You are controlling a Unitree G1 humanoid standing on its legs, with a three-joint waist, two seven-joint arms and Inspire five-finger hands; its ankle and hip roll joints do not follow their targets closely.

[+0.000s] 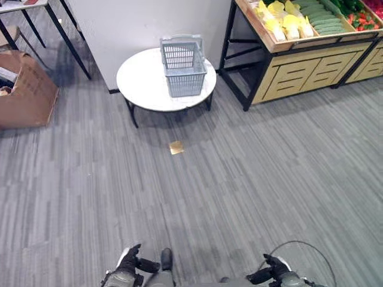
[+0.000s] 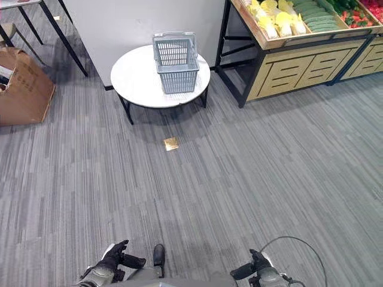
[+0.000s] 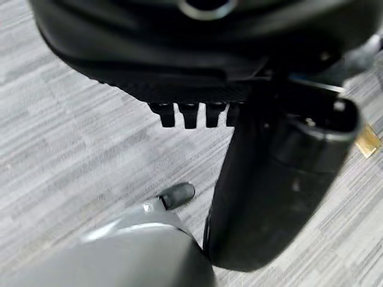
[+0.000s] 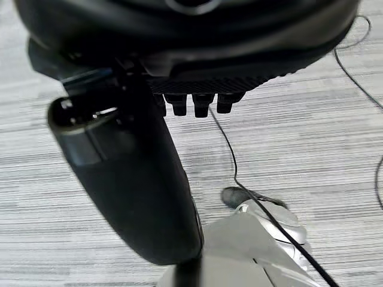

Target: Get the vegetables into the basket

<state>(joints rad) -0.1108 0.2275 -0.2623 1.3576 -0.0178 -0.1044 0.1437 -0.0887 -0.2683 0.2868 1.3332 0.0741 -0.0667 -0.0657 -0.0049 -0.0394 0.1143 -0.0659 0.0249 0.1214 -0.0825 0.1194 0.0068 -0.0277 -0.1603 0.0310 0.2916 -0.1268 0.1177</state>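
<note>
While the vegetables (image 1: 311, 18) lay in a wooden display stand (image 1: 299, 69) at about 1 o'clock in the head views, none of them was in the basket (image 1: 183, 66). On the stand were pale yellow-white cabbages (image 1: 281, 21), next to them a row of green cucumbers (image 1: 323, 18), and further at the right edge some red and green pieces (image 1: 362, 18) which I could not identify. The grey plastic basket stood upright on a round white bench (image 1: 143, 81) at 12 o'clock, near its right side, with its handle lying back against the far rim. The bench stood just beside the stand, to its left, and in front of a pale wall (image 1: 137, 24).

On the grey striped carpet floor (image 1: 251, 179), in front of the bench, lay a small golden square patch (image 1: 176, 147). At 10 o'clock stood a brown cardboard box (image 1: 24, 89), and behind it were the black legs of another bench (image 1: 66, 33).

The left hand (image 1: 130, 260) hung low at 7 o'clock, its fingers (image 3: 188, 113) relaxed and holding nothing. The right hand (image 1: 269, 272) hung at 5 o'clock, its fingers (image 4: 200, 103) also loose and empty. Both hands were well apart from the basket and the vegetables.
</note>
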